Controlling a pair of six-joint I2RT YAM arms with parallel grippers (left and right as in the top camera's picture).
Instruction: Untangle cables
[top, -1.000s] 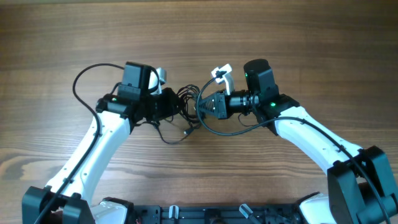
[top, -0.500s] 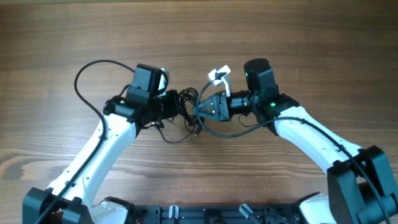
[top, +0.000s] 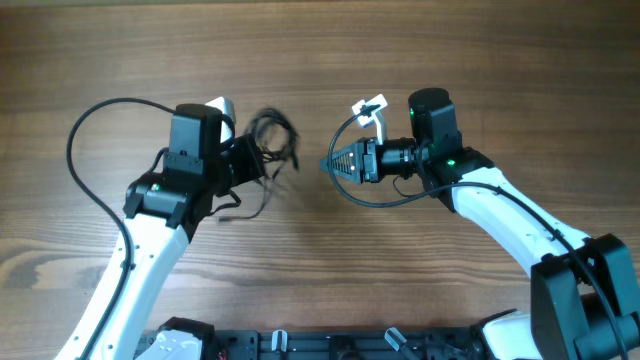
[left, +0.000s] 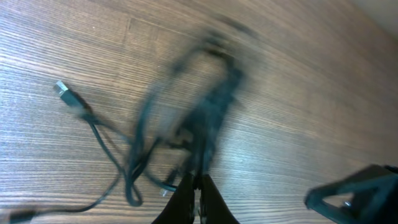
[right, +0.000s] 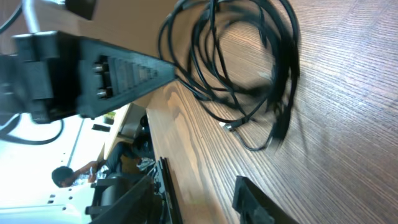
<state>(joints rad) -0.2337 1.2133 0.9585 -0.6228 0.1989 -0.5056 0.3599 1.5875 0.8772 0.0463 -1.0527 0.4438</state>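
the left gripper (left: 198, 198) is pinched tight on the cables (top: 270, 135), a single dark clump a little left of the desk's (top: 480, 60) middle, on the half away from the robot's base. the clump hangs loose from that pinch and shows smeared in both wrist views. the right gripper (top: 332, 163), near the desk's middle, stands with its jaws apart and nothing between them, well clear of the clump.

the risk, as i judge it: only one side has a hold, so any pull would drag the whole knot along instead of loosening it, and could draw the loops tighter. the cords are far thinner than the fingers, so they may also slip out of the pinch and drop in a worse heap.

count: two arms, two grippers, one clump of cables. how many cords are in it cannot be told through the blur. one silver-tipped plug (left: 61, 88) shows.
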